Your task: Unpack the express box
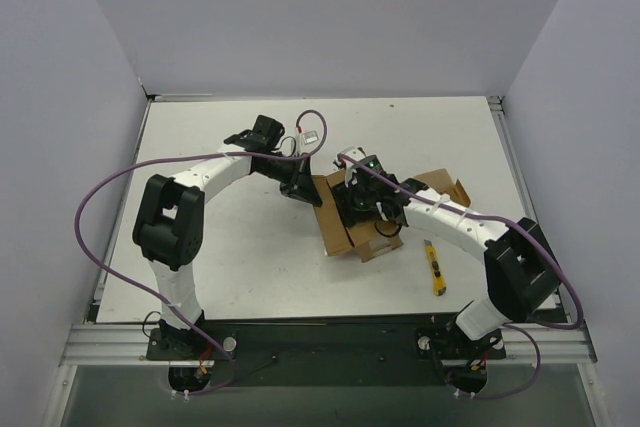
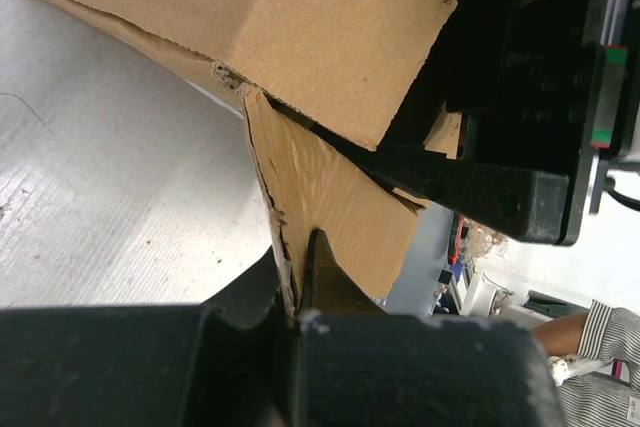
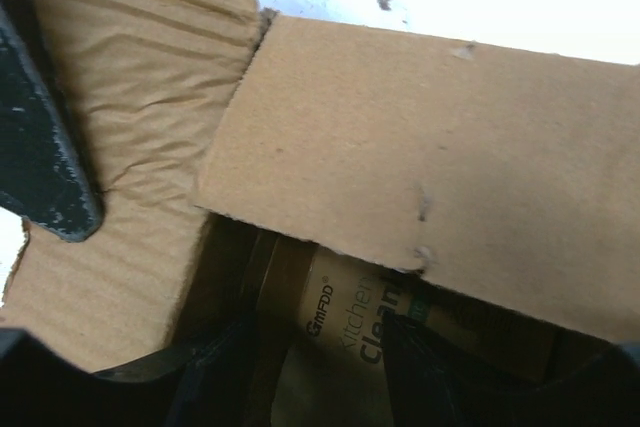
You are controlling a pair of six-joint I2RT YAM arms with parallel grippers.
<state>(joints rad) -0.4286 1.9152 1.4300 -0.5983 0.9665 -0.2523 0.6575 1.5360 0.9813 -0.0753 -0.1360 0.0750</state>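
The box [image 1: 345,219] sits right of the counter's [image 1: 250,257] centre. Its flap [image 2: 330,207] is clamped in the left hand [image 2: 300,287] and should be held wide. The right hand [image 1: 368,209], seemingly apart, should be centred over the 1 packet [image 3: 345,327] inside.

The express box [image 1: 335,225] is plain brown, its inner flaps ribbed with corrugation. Inside, a tan packet [image 3: 340,322] carries dark lettering (a touch of green beside it). My left pincer [image 2: 300,292] is black, my arms [image 1: 240,169] white and black, cables [image 1: 79,217] purple. The knife [image 1: 437,269] is yellow, the table [image 1: 230,257] white.
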